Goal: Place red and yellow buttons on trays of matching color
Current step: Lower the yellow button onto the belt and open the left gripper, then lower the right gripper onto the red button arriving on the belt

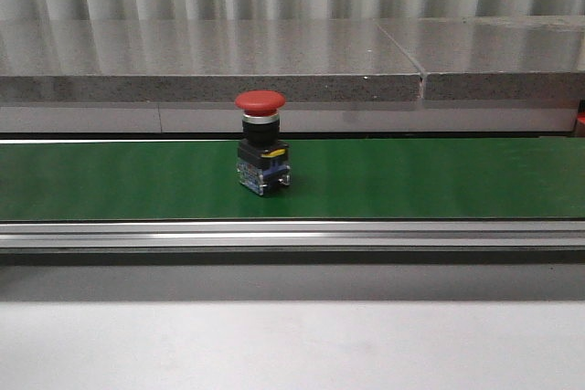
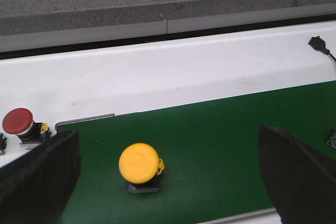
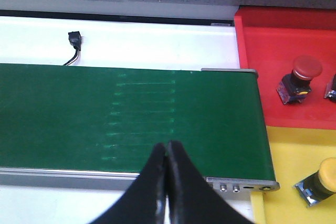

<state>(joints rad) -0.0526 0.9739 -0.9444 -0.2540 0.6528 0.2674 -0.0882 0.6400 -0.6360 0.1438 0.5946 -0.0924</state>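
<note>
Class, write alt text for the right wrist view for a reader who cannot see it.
Shut gripper hangs over an empty green conveyor belt. Past the belt's end, a red button stands on a red tray; a yellow button stands on a yellow tray.

in the right wrist view, the yellow tray (image 3: 286, 145) is running off the picture's edges, and a yellow button (image 3: 321, 181) standing on it is being cropped at the side. beside the red button (image 3: 297, 81) on the red tray (image 3: 273, 51), a second item (image 3: 331, 87) is showing only a sliver, too little to name. in the left wrist view, the left gripper's fingers (image 2: 39, 179) are blurring dark and running out of frame, one showing beside a red-capped button (image 2: 23, 125); a blue scrap (image 2: 332, 138) at the edge is staying unreadable.
</note>
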